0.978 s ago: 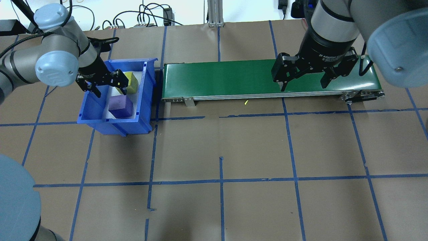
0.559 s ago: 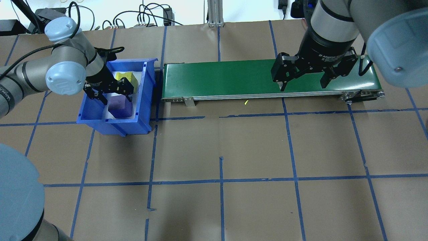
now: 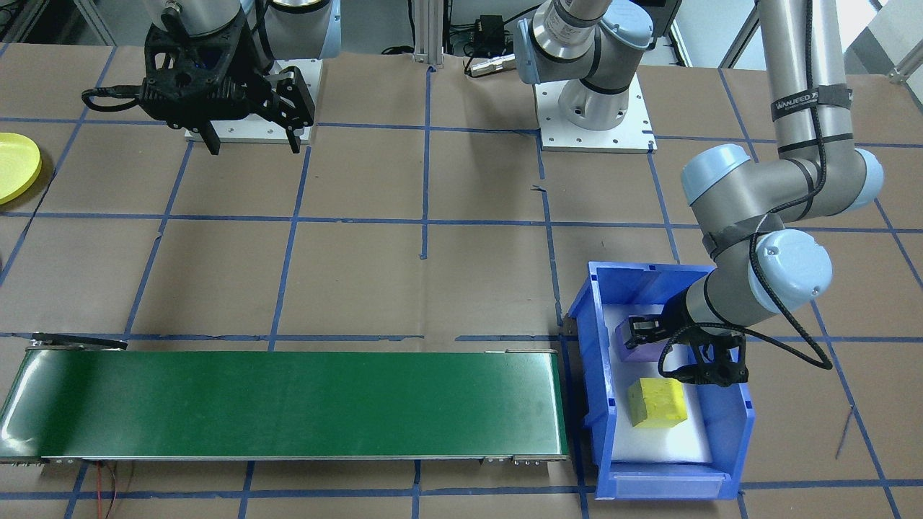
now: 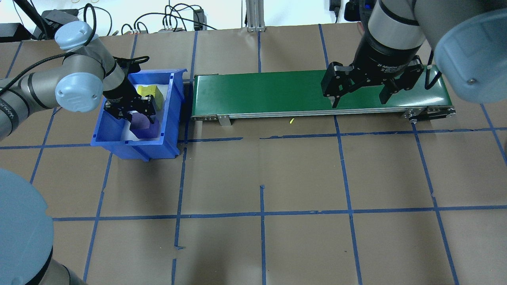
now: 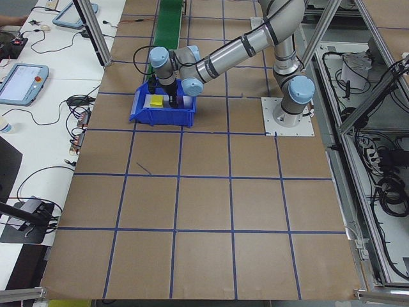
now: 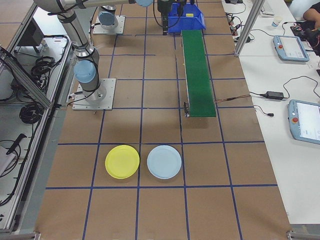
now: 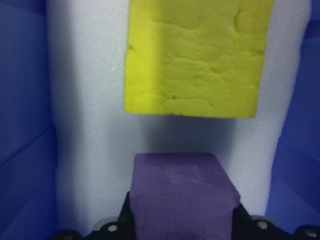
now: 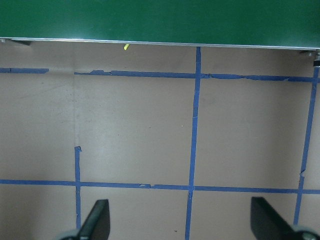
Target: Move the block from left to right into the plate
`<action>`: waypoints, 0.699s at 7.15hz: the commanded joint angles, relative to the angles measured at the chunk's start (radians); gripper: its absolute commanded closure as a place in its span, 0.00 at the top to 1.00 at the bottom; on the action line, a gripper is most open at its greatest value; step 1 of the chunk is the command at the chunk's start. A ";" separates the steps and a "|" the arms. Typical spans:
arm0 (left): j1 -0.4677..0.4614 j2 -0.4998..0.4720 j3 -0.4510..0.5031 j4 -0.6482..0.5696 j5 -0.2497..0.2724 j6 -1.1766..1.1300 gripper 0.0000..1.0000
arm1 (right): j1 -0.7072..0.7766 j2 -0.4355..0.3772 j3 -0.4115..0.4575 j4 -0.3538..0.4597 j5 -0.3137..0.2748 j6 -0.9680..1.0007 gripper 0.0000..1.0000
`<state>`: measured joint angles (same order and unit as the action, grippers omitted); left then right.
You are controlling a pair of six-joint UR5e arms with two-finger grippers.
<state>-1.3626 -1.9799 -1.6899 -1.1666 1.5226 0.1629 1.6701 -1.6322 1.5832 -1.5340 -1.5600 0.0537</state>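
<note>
- Purple foam block (image 7: 183, 192) is the thing now being taken; it stands on the white foam liner (image 7: 90, 150) inside the blue bin (image 4: 119, 138), with the yellow foam block (image 3: 656, 402) near it but apart.
- The left gripper (image 4: 134, 113) is lowered into the bin, with its fingers on both sides of the purple block. In the left wrist view the block fills the space between the jaws and seems to be touched on each side; it is judged that the grip is closing or just closed, but full contact cannot be confirmed.
- No step of the transport is done yet: the block is not lifted, the green conveyor belt (image 4: 277, 93) carries nothing, and the yellow plate (image 6: 122, 161) is without a block.
- What is left, as judged: lifting the block out, placing it on the belt, taking it at the other end with the right gripper (image 4: 358, 99), and setting it in the plate.
- The right gripper is held above the open table beside the belt, with fingers wide apart and nothing between them.
- The exterior right view alone shows the whole yellow plate, with a light blue plate (image 6: 164, 162) just beside it, well apart from the belt's end; the overhead view shows no plate at all.
- The front-facing view shows only an edge of the yellow plate, but it gives both blocks clearly apart.
</note>
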 commanded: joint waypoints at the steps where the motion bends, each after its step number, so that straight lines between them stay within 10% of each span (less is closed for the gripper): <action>1: -0.016 0.042 0.073 -0.100 -0.012 -0.023 0.22 | 0.000 0.000 0.000 0.000 0.000 0.002 1.00; 5: -0.192 0.081 0.281 -0.219 -0.013 -0.239 0.23 | 0.000 0.000 0.000 0.000 0.002 0.002 1.00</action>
<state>-1.4925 -1.8997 -1.4563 -1.3774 1.5136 -0.0076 1.6701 -1.6322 1.5835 -1.5340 -1.5597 0.0552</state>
